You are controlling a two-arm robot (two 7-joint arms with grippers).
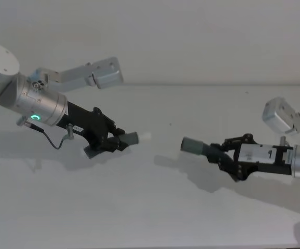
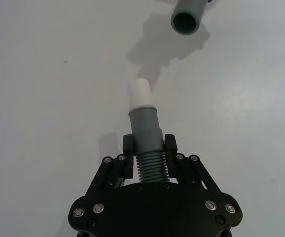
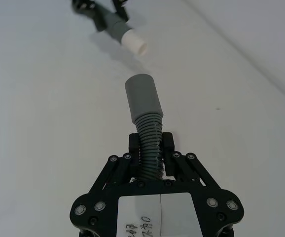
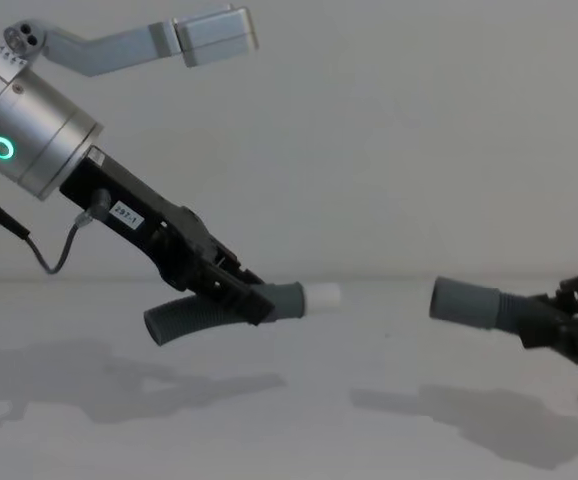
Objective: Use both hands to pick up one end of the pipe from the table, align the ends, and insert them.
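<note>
Spanning every view, the white table [image 1: 150, 207] lies beneath two arms that hold their loads clear of it, shadows falling below; the left gripper [image 1: 120, 142], on a silver wrist with a glowing green ring [image 4: 2, 149], is clamped on the ribbed section of the left hose piece [image 4: 204, 314], whose grey cuff [image 2: 144, 126] ends in a white tip [image 2: 141, 93] pointing toward the other arm; a small white label on this gripper's body reads "297-1" in the chest view; the right gripper [image 1: 217, 152] is closed on the ribs of the right hose piece [image 3: 150, 133], its plain grey cuff [image 3: 142, 97] facing the white tip; the two ends stand apart, not touching; a white label on the right gripper carries handwriting too small to read.
</note>
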